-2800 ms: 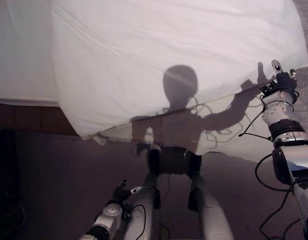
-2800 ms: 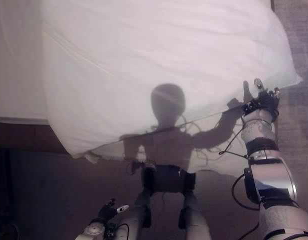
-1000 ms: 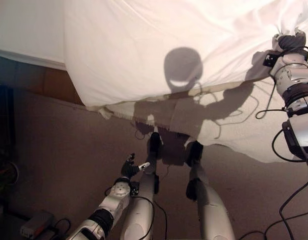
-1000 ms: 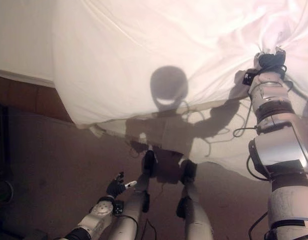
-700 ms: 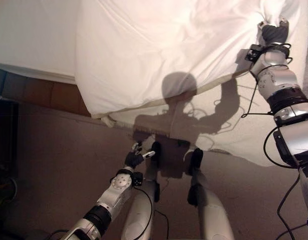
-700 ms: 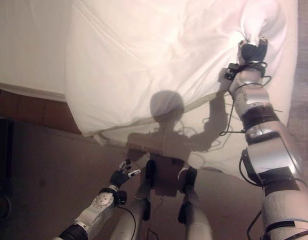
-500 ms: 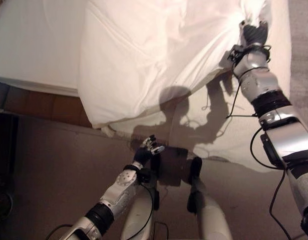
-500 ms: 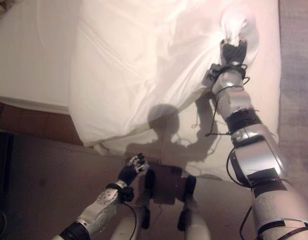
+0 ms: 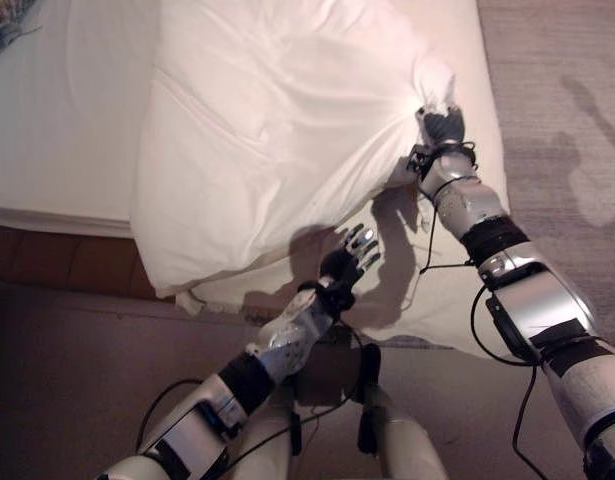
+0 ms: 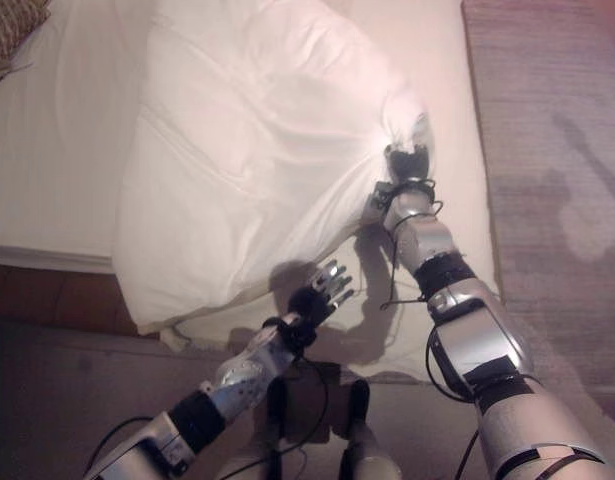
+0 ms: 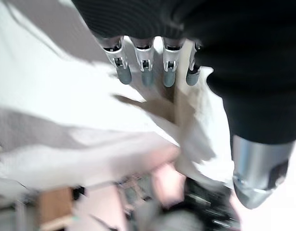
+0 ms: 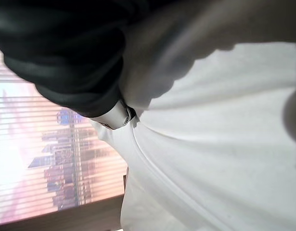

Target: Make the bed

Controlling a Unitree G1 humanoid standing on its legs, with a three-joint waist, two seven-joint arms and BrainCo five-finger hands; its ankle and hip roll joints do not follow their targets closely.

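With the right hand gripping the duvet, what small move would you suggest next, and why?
Probably bring the left hand, open and hovering, onto the duvet's near edge and grasp it. The right hand holds a bunched corner; that edge hangs off the bed.

Warm glare on duvet [image 9: 287,130], hard shadows, blurred wrist views

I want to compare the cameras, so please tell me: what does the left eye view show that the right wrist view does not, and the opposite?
The left eye view alone gives the left hand, fingers straight, raised over the hanging edge of the duvet, the mattress beside it, and the carpet. The right wrist view alone gives a window with slatted blinds beyond the bed. Both share the white duvet and the right hand, closed on a bunched corner of that duvet.
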